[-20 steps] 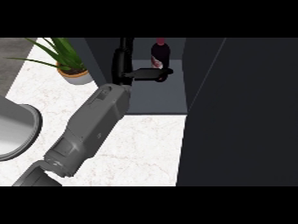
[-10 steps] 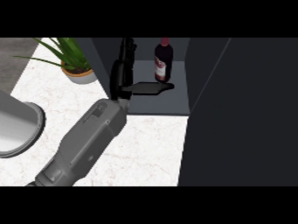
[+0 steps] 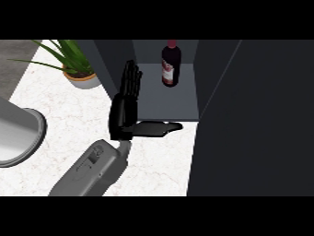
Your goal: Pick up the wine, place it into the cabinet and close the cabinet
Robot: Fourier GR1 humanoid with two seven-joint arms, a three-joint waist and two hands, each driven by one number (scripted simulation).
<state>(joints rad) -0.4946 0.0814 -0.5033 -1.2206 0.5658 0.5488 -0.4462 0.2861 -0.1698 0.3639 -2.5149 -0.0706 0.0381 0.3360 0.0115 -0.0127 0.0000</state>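
Fingers (image 3: pixel 130 76) of the left hand (image 3: pixel 124 115) are pointing straight toward the back of the cabinet (image 3: pixel 213 78), just at its left front edge; the thumb (image 3: pixel 160 127) is sticking out sideways across the front lip of the cabinet floor; the hand is lying open and is grasping nothing; its grey forearm (image 3: pixel 91 173) is running down and away from the cabinet over the white marbled counter (image 3: pixel 64 106); the cabinet is standing open, its single visible compartment showing a pale grey floor between dark walls; the wine (image 3: pixel 171 64) is standing upright deep inside that compartment, near the back wall, its red cap and pale label facing outward; the bottle is sitting well apart from the hand, with bare cabinet floor lying between them; nothing else is showing in the compartment; a potted plant (image 3: pixel 78 69) is sitting on the counter just left of the cabinet; a large grey cylinder (image 3: pixel 3 129) is showing farther left of the cabinet, and I cannot tell what it is.
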